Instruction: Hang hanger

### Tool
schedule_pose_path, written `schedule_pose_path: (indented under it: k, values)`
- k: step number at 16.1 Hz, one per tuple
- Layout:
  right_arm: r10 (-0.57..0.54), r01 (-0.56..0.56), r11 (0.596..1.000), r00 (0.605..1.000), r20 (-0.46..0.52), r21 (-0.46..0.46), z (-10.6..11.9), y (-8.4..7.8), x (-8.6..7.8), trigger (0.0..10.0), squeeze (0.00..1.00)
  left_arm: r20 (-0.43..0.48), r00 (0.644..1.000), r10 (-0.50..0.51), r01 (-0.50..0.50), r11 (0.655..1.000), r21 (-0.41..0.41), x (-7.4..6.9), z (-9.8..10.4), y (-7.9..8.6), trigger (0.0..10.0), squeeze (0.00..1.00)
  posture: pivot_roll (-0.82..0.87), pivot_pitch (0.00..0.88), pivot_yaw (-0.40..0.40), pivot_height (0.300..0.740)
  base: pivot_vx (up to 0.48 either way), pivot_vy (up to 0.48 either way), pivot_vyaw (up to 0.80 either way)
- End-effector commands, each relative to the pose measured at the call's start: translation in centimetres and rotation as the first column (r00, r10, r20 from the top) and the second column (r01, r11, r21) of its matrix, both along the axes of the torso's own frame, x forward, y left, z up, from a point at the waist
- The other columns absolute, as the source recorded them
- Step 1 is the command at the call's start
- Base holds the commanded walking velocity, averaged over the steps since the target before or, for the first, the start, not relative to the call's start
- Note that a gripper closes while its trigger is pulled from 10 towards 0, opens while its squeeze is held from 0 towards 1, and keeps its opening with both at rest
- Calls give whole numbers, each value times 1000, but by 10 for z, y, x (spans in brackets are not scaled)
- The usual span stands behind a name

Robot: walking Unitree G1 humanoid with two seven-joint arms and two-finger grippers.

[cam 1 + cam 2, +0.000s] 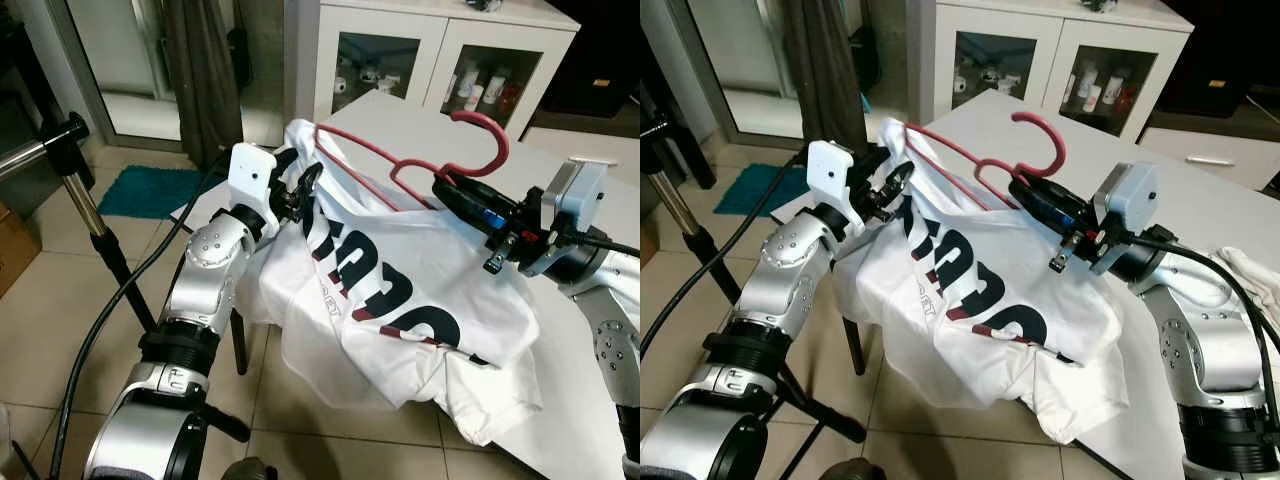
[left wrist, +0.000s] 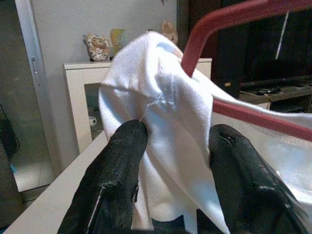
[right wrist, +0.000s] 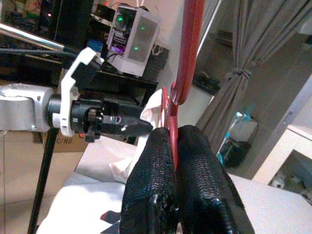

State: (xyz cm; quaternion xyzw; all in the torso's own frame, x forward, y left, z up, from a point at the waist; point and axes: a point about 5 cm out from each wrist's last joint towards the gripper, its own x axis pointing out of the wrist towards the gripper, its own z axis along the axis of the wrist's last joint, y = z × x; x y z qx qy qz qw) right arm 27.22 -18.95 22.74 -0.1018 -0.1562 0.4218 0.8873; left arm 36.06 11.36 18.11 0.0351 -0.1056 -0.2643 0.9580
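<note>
Red plastic hanger point(image 1: 400, 165) with hook, upper centre, carries a limp white printed T-shirt point(image 1: 400, 300) over the white surface point(image 1: 590, 400) | right hand point(image 1: 447, 192) pinches its stiff neck | left hand point(image 1: 300, 195) is open around slippery shoulder cloth | you grip the light frame, not fabric.
</note>
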Motion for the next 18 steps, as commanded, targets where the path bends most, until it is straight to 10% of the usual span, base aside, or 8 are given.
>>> schedule_pose_path:
  k: [1, 6, 9, 18]
  values:
    - [6, -6, 1000, 1000, 21, 9, 6, 1, -2, 0, 0, -4, 1000, -17, 17, 1000, -4, 1, 2, -5, 10000, 27, 38, 0, -10, 723, 0, 0, 0]
    - [25, -25, 1000, 1000, 18, -1, 6, 5, -5, 0, 0, -22, 999, -27, 27, 999, 24, 2, -2, -8, 10000, 0, 39, 0, -11, 723, 0, 0, 0]
    - [33, -33, 999, 999, 9, 0, 5, 5, -5, 0, 0, -25, 999, -35, 36, 999, 14, 1, -2, -8, 0, 0, 40, 0, -11, 723, 0, 0, 0]
    - [35, -35, 999, 999, -15, -1, 9, -5, -10, 0, 0, -8, 999, -32, 32, 999, 4, 2, -1, -7, 0, 0, 39, 0, -12, 723, 0, 0, 0]
